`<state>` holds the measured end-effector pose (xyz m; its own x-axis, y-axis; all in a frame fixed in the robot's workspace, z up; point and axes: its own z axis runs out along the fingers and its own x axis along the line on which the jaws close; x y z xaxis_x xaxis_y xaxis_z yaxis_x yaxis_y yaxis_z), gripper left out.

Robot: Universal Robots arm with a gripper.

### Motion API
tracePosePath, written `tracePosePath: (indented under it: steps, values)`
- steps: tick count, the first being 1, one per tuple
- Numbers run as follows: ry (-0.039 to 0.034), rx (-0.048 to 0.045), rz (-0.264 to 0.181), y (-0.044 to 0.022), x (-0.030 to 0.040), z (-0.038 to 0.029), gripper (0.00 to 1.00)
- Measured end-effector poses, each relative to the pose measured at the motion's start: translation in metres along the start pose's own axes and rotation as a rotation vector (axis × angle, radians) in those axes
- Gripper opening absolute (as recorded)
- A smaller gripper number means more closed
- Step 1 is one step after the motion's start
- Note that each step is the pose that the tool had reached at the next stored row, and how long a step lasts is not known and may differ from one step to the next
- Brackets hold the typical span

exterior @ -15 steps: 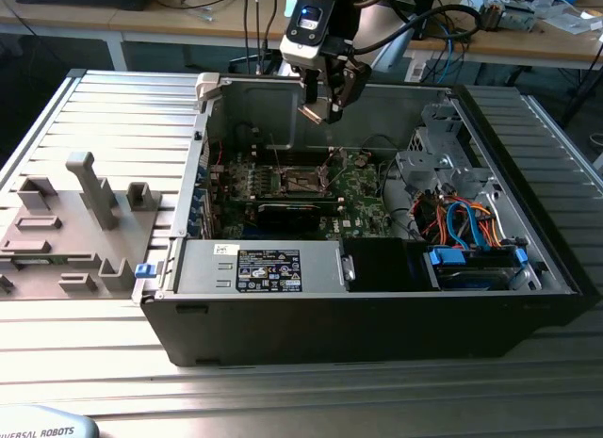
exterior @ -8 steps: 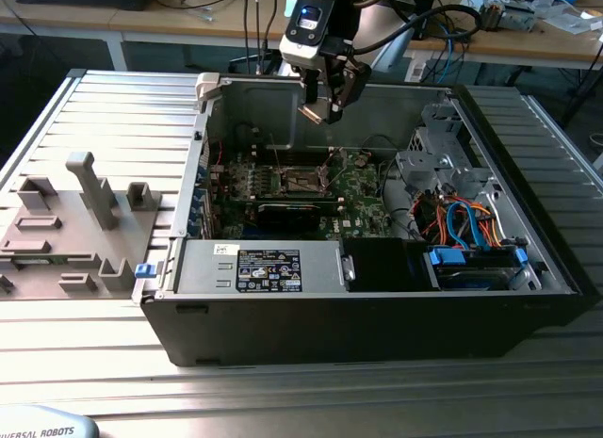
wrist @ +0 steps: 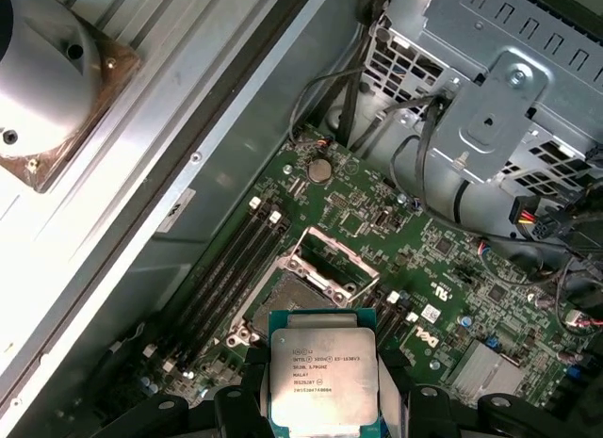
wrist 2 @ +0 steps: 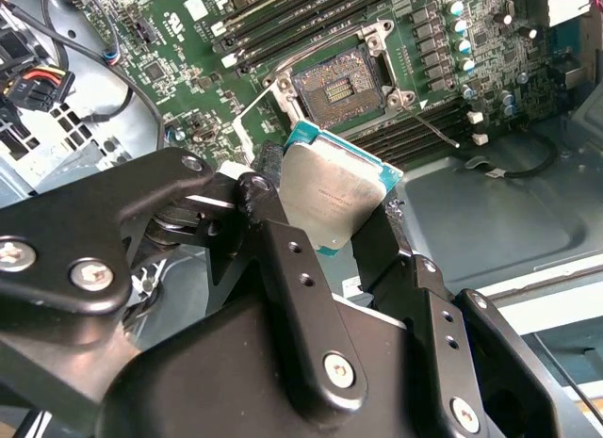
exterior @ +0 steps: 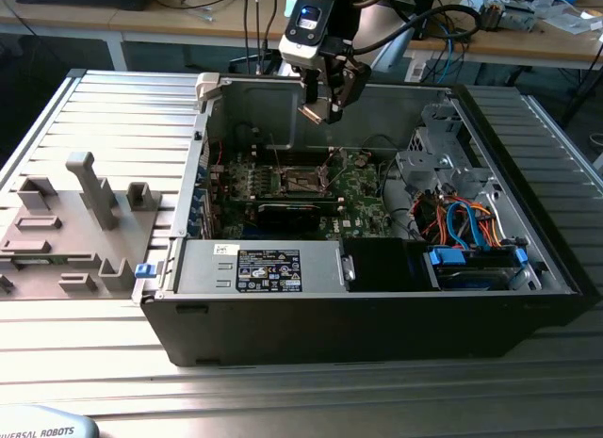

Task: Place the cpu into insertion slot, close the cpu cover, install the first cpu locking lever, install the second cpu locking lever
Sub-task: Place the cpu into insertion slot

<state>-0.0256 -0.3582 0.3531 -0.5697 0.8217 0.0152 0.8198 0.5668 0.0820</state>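
Observation:
My gripper (exterior: 318, 106) hangs above the open computer case, over the motherboard (exterior: 353, 188). It is shut on the cpu (wrist 2: 339, 188), a flat silver square with a teal edge, which its black fingers (wrist 2: 268, 207) pinch by two opposite sides. In the first wrist view the cpu (wrist: 323, 380) sits just short of the insertion slot (wrist: 287, 301). The insertion slot (wrist 2: 339, 85) lies open and bare, its contact field showing. The cpu cover (wrist: 332, 264) stands tilted up at one side of the slot. A thin locking lever (wrist 2: 435, 129) sticks out beside the socket.
Memory slots (wrist 2: 283, 14) run alongside the socket. A long black card (exterior: 297, 212) lies in front of it in the exterior view. A power supply (exterior: 268, 267), a drive cage (exterior: 438, 155) and loose cables (exterior: 462, 217) crowd the case. A grey fixture (exterior: 75, 221) stands outside at the exterior view's left.

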Motion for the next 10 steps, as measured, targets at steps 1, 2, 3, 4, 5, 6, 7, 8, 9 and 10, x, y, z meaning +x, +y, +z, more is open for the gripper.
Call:
tracePosePath:
  steps: [1, 2, 3, 4, 5, 6, 7, 8, 9, 10]
  values:
    - [-0.0001, 0.0000, 0.001, 0.0000, 0.0000, 0.0000, 0.54]
    - [-0.0001, 0.0000, 0.002, 0.0000, 0.0000, 0.0000, 0.54]
    - [-0.0002, -0.0001, 0.003, 0.0000, 0.0000, 0.0000, 0.54]
    - [-0.0003, -0.0001, 0.003, 0.0000, 0.0000, 0.0000, 0.54]
    - [-0.0004, -0.0001, 0.005, 0.0000, 0.0000, 0.0000, 0.54]
    - [-0.0004, -0.0001, 0.005, 0.0000, 0.0000, 0.0000, 0.54]
    - [-0.0005, -0.0001, 0.006, 0.0000, 0.0000, 0.0000, 0.54]
    - [-0.0006, -0.0001, 0.007, 0.0000, 0.0000, 0.0000, 0.54]
    - [-0.0006, -0.0002, 0.008, 0.0000, 0.0000, 0.0000, 0.54]
    - [-0.0007, -0.0002, 0.009, 0.0000, 0.0000, 0.0000, 0.54]
